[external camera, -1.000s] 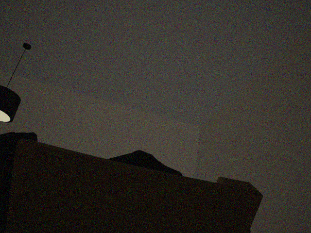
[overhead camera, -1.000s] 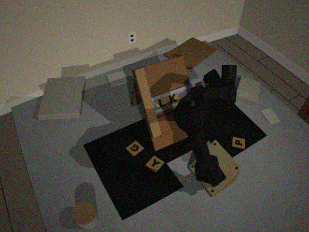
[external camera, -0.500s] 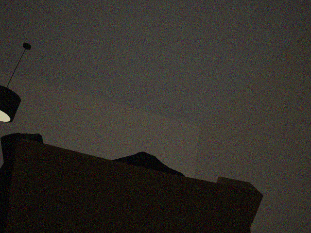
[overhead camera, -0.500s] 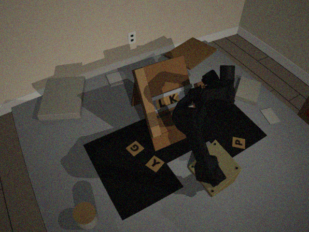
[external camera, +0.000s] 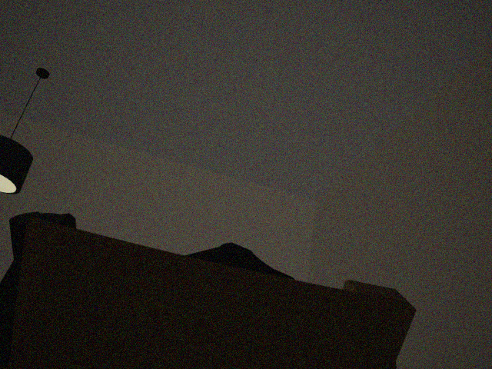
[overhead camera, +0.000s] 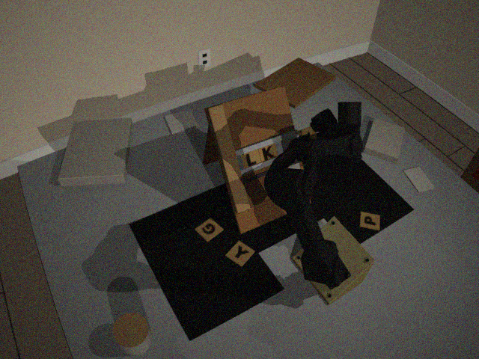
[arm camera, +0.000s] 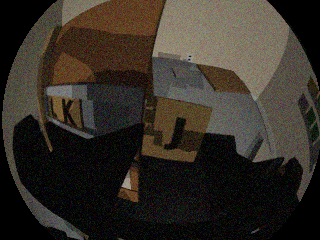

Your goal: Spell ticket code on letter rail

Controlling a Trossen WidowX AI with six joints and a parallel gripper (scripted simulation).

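The wooden board [overhead camera: 266,101] [arm camera: 120,52] leans upright and carries the letter rail [overhead camera: 260,143] [arm camera: 117,107]. In the rail stand tile L [overhead camera: 251,158] [arm camera: 53,108] and, to its right, tile K [overhead camera: 268,152] [arm camera: 70,112]. My gripper [overhead camera: 307,134] [arm camera: 174,134] is shut on tile J [arm camera: 164,117], held upright just outside the board's right edge, beside the rail's open end. Tiles G [overhead camera: 209,229], Y [overhead camera: 240,253] and P [overhead camera: 370,221] lie face up on the black mat [overhead camera: 185,293]. The arm hides part of the board. No code is readable.
A grey slab [overhead camera: 96,150] lies at the left, an orange-topped cylinder [overhead camera: 131,329] near the front left. A brown panel [overhead camera: 298,80] lies behind the board. A pale block [overhead camera: 385,139] and white card [overhead camera: 418,179] are at the right. The exterior view shows no tiles.
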